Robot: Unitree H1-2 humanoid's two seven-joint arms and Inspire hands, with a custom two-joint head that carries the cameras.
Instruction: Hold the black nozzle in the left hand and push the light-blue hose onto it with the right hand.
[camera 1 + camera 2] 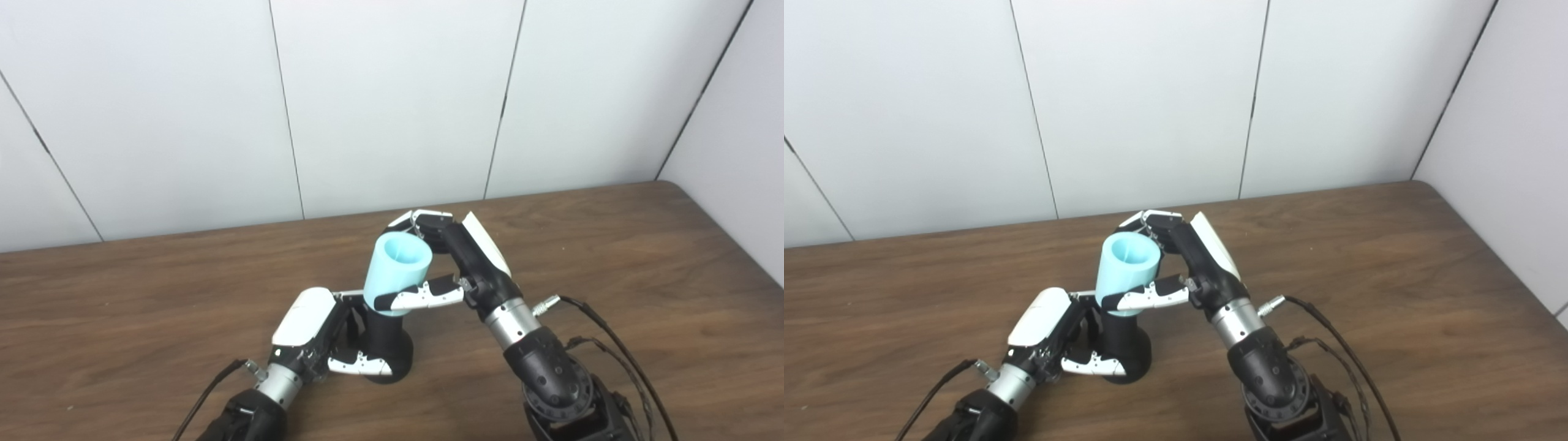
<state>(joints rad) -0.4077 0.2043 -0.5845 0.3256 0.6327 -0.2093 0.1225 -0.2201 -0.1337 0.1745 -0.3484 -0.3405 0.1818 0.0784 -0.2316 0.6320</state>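
The black nozzle [387, 346] stands upright on the wooden table [612, 257], flared base down. My left hand [318, 340] is shut around its lower part, thumb across the front of the base. The light-blue hose [397, 269], a short open-topped tube, sits on top of the nozzle's neck, leaning slightly to the right. My right hand [450, 263] is shut on the hose, thumb across its front near the lower rim and fingers curled behind its upper rim. How deep the neck goes into the hose is hidden.
Cables [618, 355] trail from my right wrist over the table's right front. White wall panels [392, 104] rise behind the table's far edge, and a side wall [735, 122] closes off the right.
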